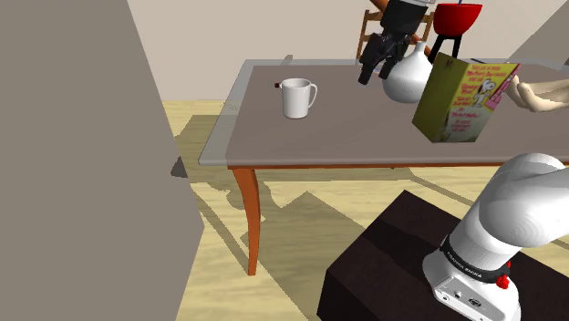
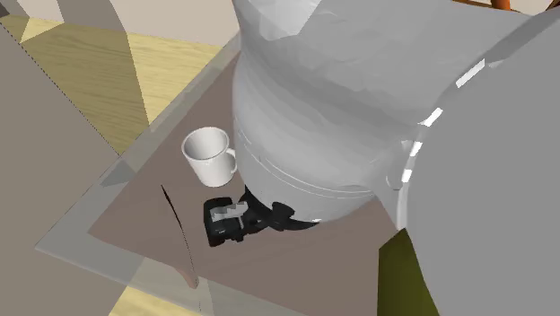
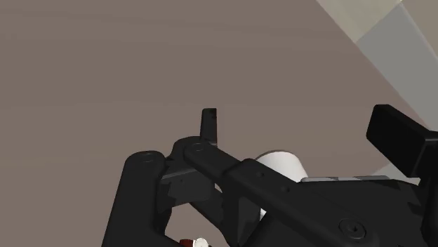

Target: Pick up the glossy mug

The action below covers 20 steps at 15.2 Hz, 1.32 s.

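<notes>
While the white mug (image 1: 298, 98) stands on the table (image 1: 365, 141), left of centre in the upper half of the shoulder view, the step in hand looks to be the approach. The hand (image 1: 377, 62) is off to the mug's right in that view, up near the top middle of the frame, and nothing is in it. Whether it is open or closed I cannot tell. In the second exterior view the hand (image 2: 231, 222) sits just below the mug (image 2: 211, 154), near it but not touching. There the mug's handle points down and right, roughly toward the hand.

The next move, as I judge it, is to carry the hand leftward in the shoulder view until it is over the mug. It would then need to open wide enough to take the wall or the handle, come down, and close. With a smooth round body, a grip on the rim wall seems the safer choice.

A small dark thing (image 1: 276, 86), too small to name, lies just beside the mug at its upper left and could be knocked if the hand overshoots. A white round jug (image 1: 408, 80) is right behind the hand, so any swing must clear it. A yellow-green box (image 1: 460, 98) with a cartoon dog stands further right. A red bowl-shaped thing (image 1: 456, 16) and a chair (image 1: 372, 32) are at the top edge, well away from the mug
</notes>
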{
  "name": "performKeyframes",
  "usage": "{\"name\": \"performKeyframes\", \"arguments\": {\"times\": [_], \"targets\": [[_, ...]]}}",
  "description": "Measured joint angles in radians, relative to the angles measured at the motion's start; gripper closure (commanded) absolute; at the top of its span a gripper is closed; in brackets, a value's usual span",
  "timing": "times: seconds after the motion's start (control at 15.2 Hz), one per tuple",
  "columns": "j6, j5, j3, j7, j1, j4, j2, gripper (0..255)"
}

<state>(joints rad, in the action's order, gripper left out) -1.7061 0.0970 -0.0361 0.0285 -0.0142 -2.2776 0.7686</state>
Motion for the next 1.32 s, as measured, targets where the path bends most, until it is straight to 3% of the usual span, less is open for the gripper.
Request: {"name": "performKeyframes", "arguments": {"times": [0.13,0.66,1.32], "targets": [[-0.005,0.000,-0.008,0.009,0.000,0.014,-0.022,0],[-0.036,-0.032,-0.120,0.150,-0.013,0.240,-0.339,0],[0.043,-0.164,-0.222,0.343,-0.002,0.671,-0.795,0]]}}
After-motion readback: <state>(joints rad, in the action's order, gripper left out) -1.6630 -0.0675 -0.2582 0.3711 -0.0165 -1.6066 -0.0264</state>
